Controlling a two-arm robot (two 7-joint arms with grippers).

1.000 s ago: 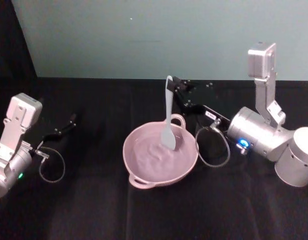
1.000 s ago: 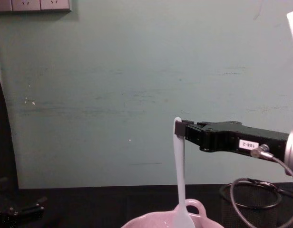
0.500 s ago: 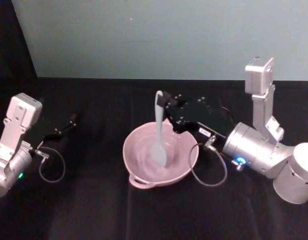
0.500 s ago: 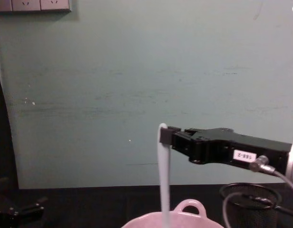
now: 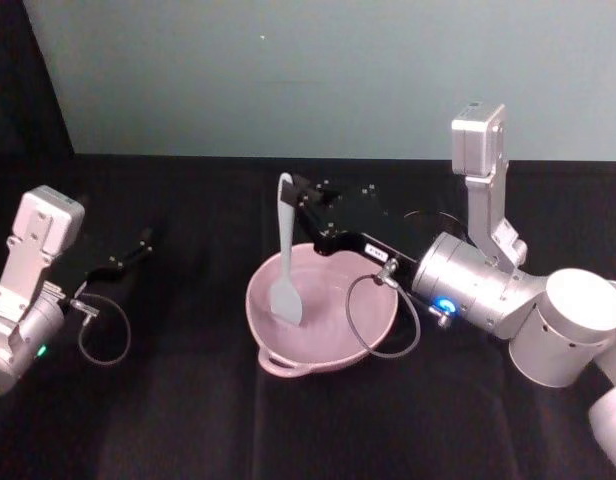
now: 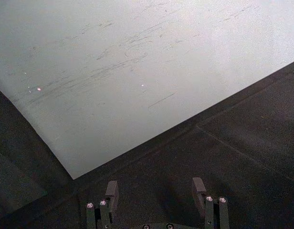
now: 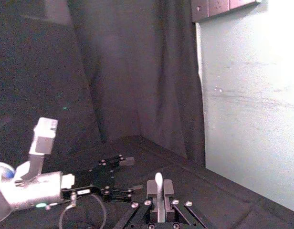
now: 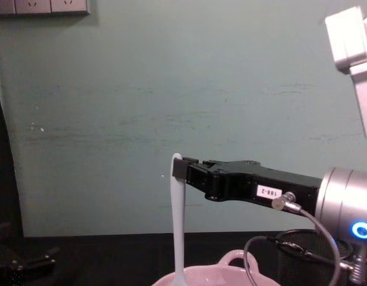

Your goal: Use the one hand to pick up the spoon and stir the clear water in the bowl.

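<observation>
Right claw [image 5: 292,190], black & slender, clenched on top of long-handled white plastic spoon [image 5: 285,272], holds it near-upright w/ flat end down inside glossy pale pink bowl [image 5: 251,302] mid black worktop [image 5: 188,410]; left claw [image 5: 138,246] released, far left.

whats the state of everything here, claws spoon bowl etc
right claw: shut on the top of the spoon's handle, above the bowl
spoon: held about upright, wide end down inside the bowl
bowl: upright on the black table
left claw: open, holding nothing, parked off to the left
mesh cup: upright, behind the right arm's cable
</observation>
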